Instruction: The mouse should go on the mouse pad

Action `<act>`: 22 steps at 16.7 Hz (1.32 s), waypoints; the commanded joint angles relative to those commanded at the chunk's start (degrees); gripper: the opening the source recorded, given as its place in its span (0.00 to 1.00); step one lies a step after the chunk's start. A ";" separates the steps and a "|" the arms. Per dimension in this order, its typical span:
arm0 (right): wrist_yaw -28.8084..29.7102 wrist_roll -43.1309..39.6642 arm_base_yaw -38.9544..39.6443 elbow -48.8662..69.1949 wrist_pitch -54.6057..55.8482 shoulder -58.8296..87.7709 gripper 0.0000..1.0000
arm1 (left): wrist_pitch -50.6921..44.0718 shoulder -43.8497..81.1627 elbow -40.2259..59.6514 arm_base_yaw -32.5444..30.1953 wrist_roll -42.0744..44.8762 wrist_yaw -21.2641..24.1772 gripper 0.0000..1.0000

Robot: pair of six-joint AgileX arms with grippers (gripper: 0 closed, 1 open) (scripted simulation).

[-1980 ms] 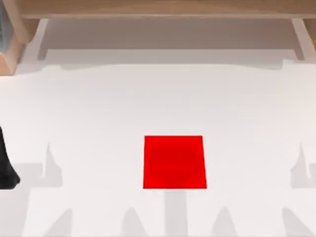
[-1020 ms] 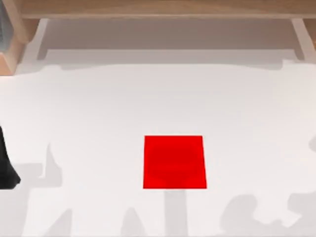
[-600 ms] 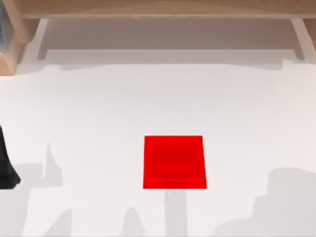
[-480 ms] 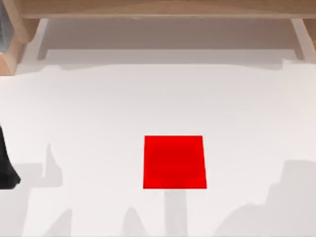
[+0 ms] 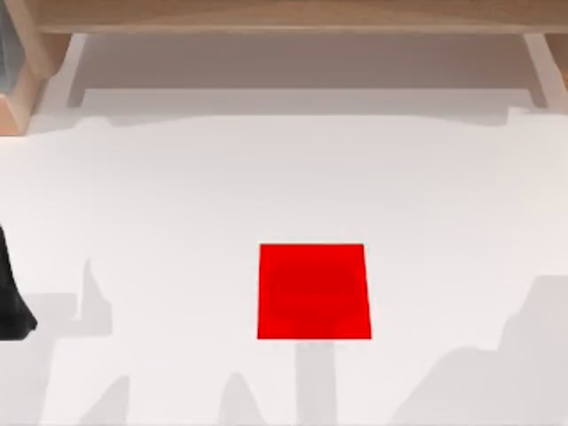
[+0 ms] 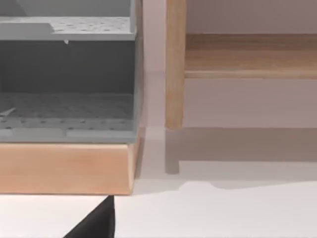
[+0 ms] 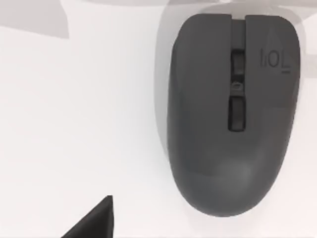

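The mouse pad is a flat, plain red square lying on the white table, a little right of centre and toward the front edge. Nothing rests on it. The mouse is dark grey with a scroll wheel and a small button along its middle; it lies flat on the white surface directly under my right wrist camera. A black wedge of my right gripper shows beside the mouse, apart from it. My left arm is parked at the table's left edge, and a black piece of its gripper shows in the left wrist view.
A wooden shelf frame runs along the table's back edge. Ahead of the left wrist camera stands a grey rack on a wooden base, next to a wooden post. A broad shadow covers the table's front right corner.
The shadow at the table's front right has changed shape and drifted toward the right edge. The mouse pad and the left arm have stayed where they were.
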 joint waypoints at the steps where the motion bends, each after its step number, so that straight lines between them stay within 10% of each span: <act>1: 0.00 0.02 -0.01 -0.12 0.16 0.09 1.00 | 0.00 0.00 0.00 0.00 0.00 0.00 1.00; 16: 0.04 0.32 -0.05 -12.64 23.11 10.63 1.00 | 0.00 0.00 0.00 0.00 0.00 0.00 1.00; 22: 0.04 0.32 -0.05 -12.64 23.11 10.63 0.55 | 0.00 0.00 0.00 0.00 0.00 0.00 1.00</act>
